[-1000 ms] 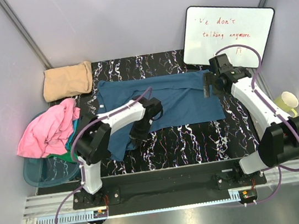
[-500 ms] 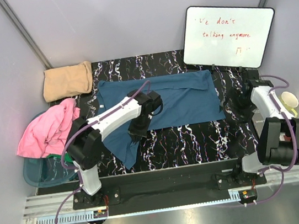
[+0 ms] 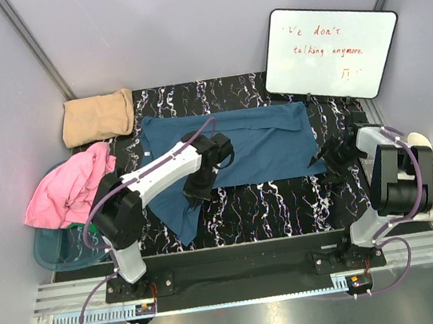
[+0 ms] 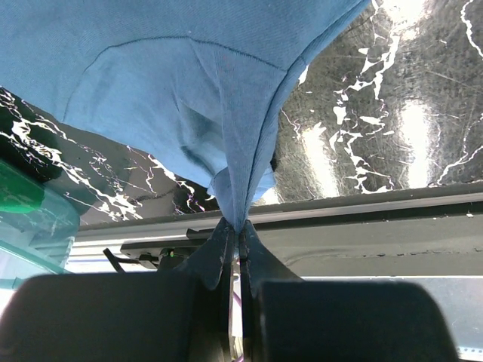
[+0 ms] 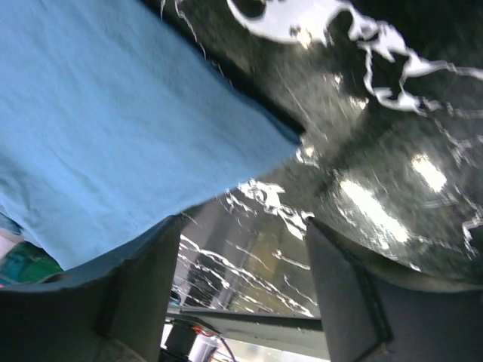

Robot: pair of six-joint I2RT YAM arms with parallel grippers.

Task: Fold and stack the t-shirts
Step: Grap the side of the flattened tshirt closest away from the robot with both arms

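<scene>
Top: right gripper (image 3: 325,156) has swung down from the far corner to the near-right corner of teal t-shirt (image 3: 262,143); left gripper (image 3: 192,191) lifts its edge. L wrist: pinching cloth at fingertips. R wrist: spread, corner just ahead-right; straddle it before closing.

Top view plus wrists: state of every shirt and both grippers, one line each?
blue t-shirt: spread on the table, near left part pinched up.
tan t-shirt: folded, far left corner.
pink t-shirt: crumpled, hanging over the basket rim.
left gripper: shut on blue t-shirt.
right gripper: open at the blue t-shirt's near right corner, no grip yet.
</scene>
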